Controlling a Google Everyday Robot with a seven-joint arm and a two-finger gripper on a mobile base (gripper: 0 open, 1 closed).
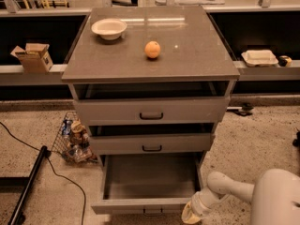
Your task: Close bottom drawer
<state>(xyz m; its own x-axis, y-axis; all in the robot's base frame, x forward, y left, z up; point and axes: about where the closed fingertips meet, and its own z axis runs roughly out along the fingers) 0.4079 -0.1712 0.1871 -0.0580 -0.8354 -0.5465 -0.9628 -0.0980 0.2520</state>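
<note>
The bottom drawer [140,204] of the grey cabinet is pulled far out, its plain grey box empty and its small dark handle at the bottom edge of the view. The middle drawer [151,143] and top drawer [151,110] above it stand slightly open. My gripper [190,214] is at the end of the white arm [225,187], low at the drawer front's right end, right next to its corner. I cannot tell whether it touches the panel.
A white bowl [108,28] and an orange [152,49] sit on the cabinet top. A wire basket of items [72,137] stands on the floor left of the cabinet, with a black cable and pole [28,186]. Shelves run behind with a cardboard box [33,56].
</note>
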